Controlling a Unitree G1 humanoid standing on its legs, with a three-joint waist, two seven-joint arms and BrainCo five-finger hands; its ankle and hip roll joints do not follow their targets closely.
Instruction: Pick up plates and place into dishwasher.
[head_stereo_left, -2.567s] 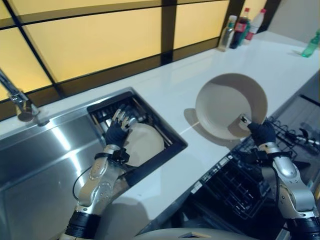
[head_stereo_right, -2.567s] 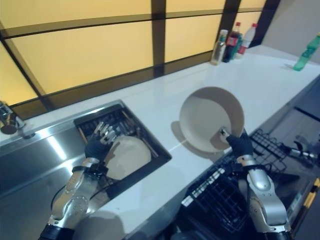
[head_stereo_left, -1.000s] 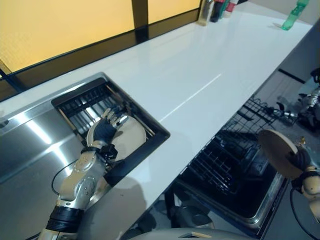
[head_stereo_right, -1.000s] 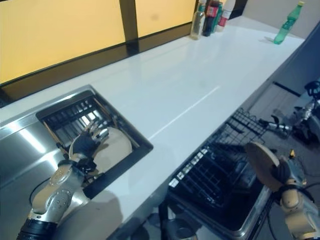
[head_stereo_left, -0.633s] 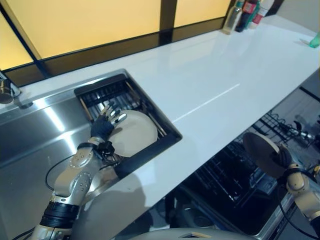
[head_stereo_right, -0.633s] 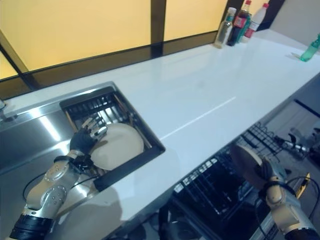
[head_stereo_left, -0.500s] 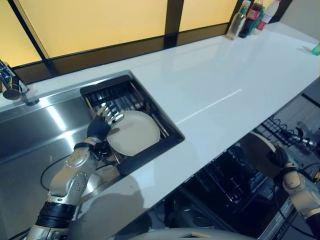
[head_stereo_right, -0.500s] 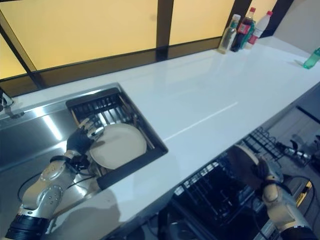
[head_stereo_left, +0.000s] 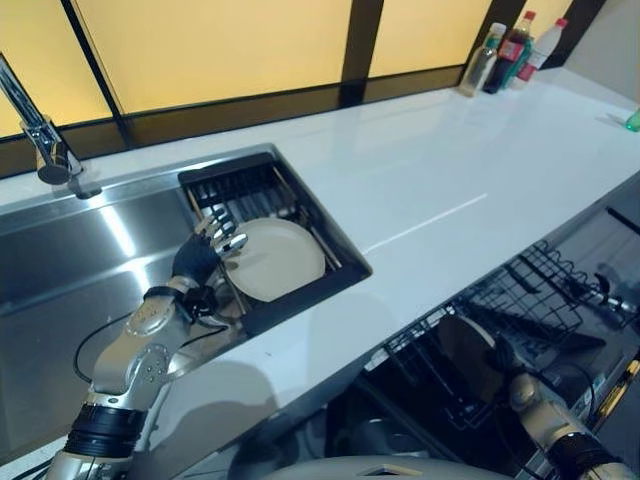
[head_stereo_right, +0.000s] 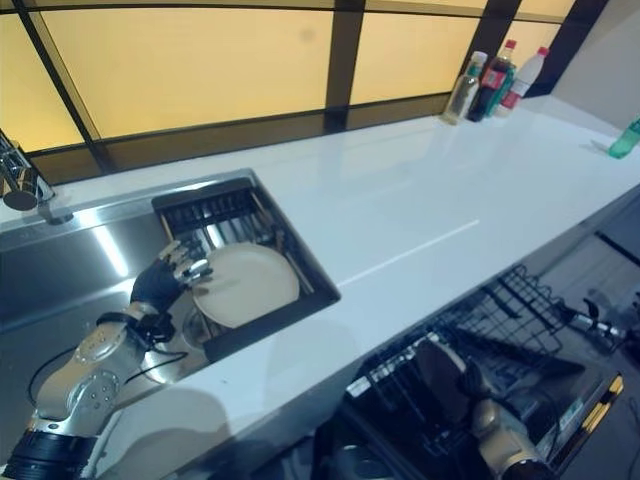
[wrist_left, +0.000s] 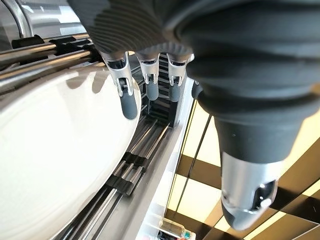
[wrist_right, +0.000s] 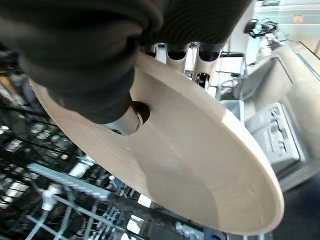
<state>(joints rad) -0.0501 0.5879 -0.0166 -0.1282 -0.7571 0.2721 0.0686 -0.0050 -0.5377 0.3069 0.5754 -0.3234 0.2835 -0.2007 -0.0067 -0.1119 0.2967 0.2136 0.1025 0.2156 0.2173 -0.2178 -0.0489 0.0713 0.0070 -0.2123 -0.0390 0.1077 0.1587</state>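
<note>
below the white counter (head_stereo_left: 420, 190), right hand (wrist_right: 125, 117) pinches a plate (wrist_right: 200, 165) over the dishwasher rack (head_stereo_left: 540, 300).

Warm amber light comes through the translucent window panels (head_stereo_left: 230, 45) at the back and lies as a pale sheen on the white table (head_stereo_left: 440, 170). The steel sink (head_stereo_left: 70, 270) throws a bright streak of glare near its rear wall. Soft shadows lie on the table's near edge. The dishwasher rack (head_stereo_left: 520, 320) sits in deep shade, its contents dim. Straight edges bow slightly toward the corners of the head views. In the left wrist view the thumb (wrist_left: 247, 195) is very close and soft. In the right wrist view the plate (wrist_right: 200, 165) is unevenly lit, with a shadow under the thumb.
</note>
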